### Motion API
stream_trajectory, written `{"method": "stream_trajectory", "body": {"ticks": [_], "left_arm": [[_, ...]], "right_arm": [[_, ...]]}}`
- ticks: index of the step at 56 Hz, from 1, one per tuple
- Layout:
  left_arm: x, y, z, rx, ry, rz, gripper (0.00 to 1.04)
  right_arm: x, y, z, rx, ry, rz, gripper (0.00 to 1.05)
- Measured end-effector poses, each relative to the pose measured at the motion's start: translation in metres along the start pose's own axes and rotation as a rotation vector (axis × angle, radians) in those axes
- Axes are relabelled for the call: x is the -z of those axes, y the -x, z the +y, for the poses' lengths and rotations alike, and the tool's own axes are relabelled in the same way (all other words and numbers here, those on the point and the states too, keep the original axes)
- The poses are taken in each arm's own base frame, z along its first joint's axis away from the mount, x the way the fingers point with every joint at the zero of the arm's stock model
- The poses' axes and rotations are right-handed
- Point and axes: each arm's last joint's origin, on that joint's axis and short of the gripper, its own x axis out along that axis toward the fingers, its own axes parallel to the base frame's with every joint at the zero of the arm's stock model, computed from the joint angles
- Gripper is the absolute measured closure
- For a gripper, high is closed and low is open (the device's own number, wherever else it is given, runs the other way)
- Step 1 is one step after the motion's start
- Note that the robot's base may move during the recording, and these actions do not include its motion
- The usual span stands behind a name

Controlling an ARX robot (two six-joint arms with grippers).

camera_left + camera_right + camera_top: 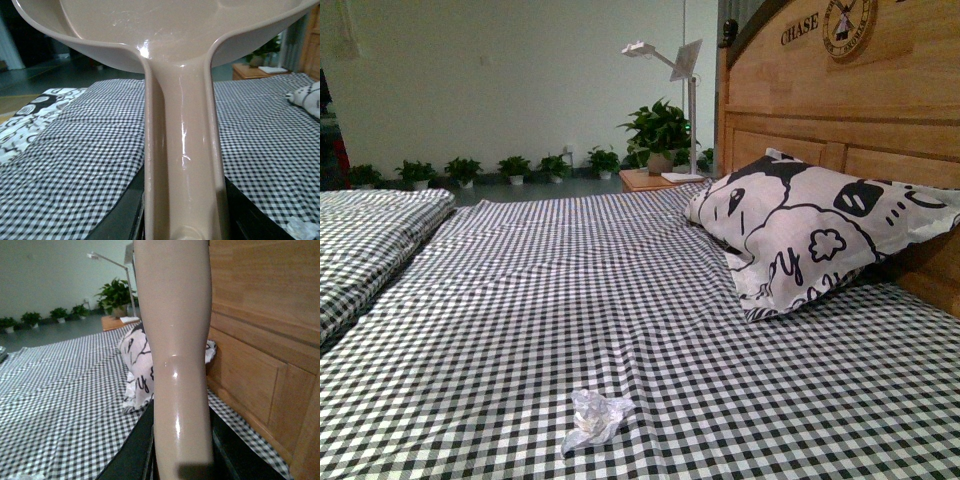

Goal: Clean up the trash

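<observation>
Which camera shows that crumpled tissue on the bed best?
The front view: the whole tissue wad lies unobstructed on the checked sheet. The left wrist view catches only a corner of it past the dustpan; the right wrist view, a sliver.

Printed pillow [810,235] against wooden headboard [880,110]; checkered sheet [570,290]; lamp [692,120] on nightstand [645,182].

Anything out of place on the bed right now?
Yes: a crumpled white wad lies alone on the checked sheet near the front, the only litter there. The printed pillow leans tilted against the headboard, which seems normal. Nothing spilled or damaged shows.
</observation>
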Motion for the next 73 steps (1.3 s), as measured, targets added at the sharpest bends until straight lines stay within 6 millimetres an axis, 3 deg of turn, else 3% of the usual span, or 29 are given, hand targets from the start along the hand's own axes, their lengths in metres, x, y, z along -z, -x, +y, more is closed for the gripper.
{"method": "stream_trajectory", "body": {"ticks": [7,14,20,32,37,43,51,57,66,73], "left_arm": [[-0.003,-0.035,0.002,0.102,-0.035,-0.012,0.78],[0.001,-0.082,0.0,0.237,-0.049,0.055,0.78],[-0.002,-0.114,-0.004,0.323,-0.041,0.106,0.78],[-0.013,-0.157,-0.008,0.56,0.016,0.269,0.78],[-0.007,-0.17,-0.007,0.639,-0.005,0.363,0.78],[0.008,-0.184,0.001,0.616,-0.09,0.488,0.78],[0.043,-0.206,0.028,0.549,-0.238,0.597,0.78],[0.062,-0.217,0.05,0.526,-0.419,0.536,0.78],[0.078,-0.218,0.05,0.577,-0.555,0.461,0.78],[0.096,-0.218,0.037,0.672,-0.563,0.431,0.78]], "right_arm": [[-0.02,-0.016,0.006,-0.075,-0.003,0.01,0.84],[-0.034,-0.044,0.01,-0.13,-0.027,0.059,0.84],[-0.037,-0.063,0.012,-0.179,-0.044,0.12,0.84],[-0.034,-0.103,0.004,-0.269,-0.131,0.335,0.84],[-0.04,-0.117,-0.002,-0.283,-0.162,0.401,0.84],[-0.045,-0.134,-0.008,-0.29,-0.179,0.451,0.84],[-0.047,-0.154,-0.015,-0.3,-0.185,0.493,0.84],[-0.041,-0.169,-0.018,-0.326,-0.18,0.547,0.84],[-0.024,-0.179,-0.018,-0.378,-0.202,0.644,0.84],[-0.011,-0.187,-0.013,-0.414,-0.222,0.699,0.84]]}}
